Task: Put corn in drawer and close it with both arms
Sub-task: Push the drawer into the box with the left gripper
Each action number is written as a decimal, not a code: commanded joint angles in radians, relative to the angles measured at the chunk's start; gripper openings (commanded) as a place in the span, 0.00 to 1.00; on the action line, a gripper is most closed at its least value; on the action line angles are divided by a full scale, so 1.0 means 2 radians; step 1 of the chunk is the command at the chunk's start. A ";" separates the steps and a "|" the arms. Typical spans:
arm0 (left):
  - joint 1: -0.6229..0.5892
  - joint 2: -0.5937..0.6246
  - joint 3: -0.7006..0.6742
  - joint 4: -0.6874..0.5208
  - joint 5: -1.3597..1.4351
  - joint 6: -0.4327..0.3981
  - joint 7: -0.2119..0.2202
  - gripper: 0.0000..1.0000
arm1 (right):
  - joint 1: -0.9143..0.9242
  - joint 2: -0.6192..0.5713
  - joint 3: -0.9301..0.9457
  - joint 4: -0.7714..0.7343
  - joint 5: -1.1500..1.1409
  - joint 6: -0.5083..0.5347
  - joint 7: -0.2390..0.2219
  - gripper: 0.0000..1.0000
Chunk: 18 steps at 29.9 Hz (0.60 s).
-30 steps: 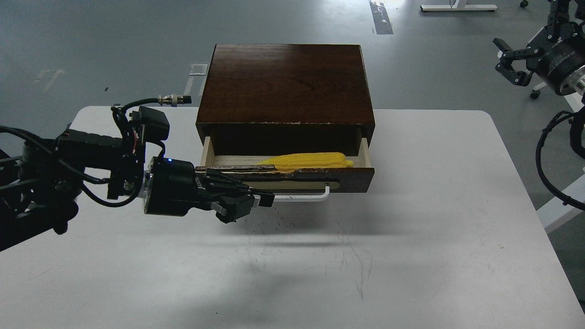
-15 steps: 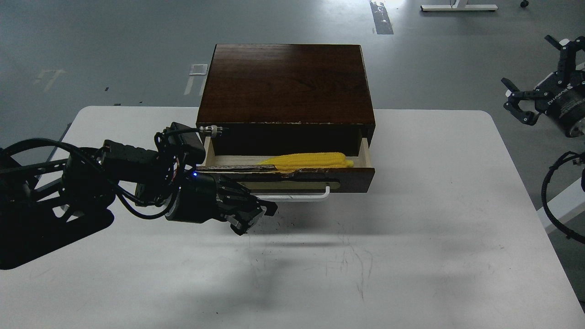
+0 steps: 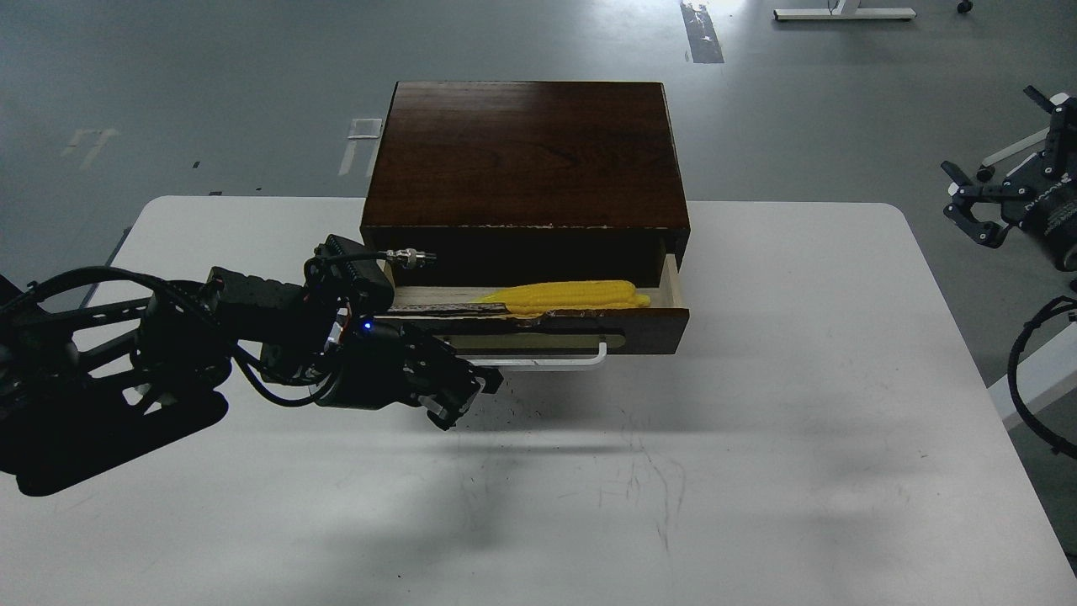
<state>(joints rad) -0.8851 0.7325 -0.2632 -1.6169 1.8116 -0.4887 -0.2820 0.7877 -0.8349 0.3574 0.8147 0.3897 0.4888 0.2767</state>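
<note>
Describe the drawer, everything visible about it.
The drawer is shallow, dark brown wood outside, pale wood inside, its front top edge chipped. The front carries a brass-coloured oval plate and a white bar handle. It is pulled partly out of the cabinet. The yellow corn lies lengthwise inside. The left gripper is at the front's left end; contact cannot be told.

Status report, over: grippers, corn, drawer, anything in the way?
Left gripper at white handle. Right gripper open, off table. Corn inside open drawer. No obstruction.
</note>
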 commanded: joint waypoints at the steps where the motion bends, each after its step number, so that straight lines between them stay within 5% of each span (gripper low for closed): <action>1: -0.001 0.004 0.000 0.000 -0.001 0.000 0.001 0.00 | -0.002 0.000 0.000 0.001 0.000 0.000 0.000 1.00; 18: -0.002 -0.001 -0.008 0.015 -0.006 0.000 0.007 0.00 | -0.002 0.005 0.000 0.001 -0.001 0.000 0.000 1.00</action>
<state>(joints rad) -0.8883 0.7367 -0.2750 -1.5950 1.8052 -0.4887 -0.2689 0.7838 -0.8267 0.3564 0.8161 0.3882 0.4887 0.2761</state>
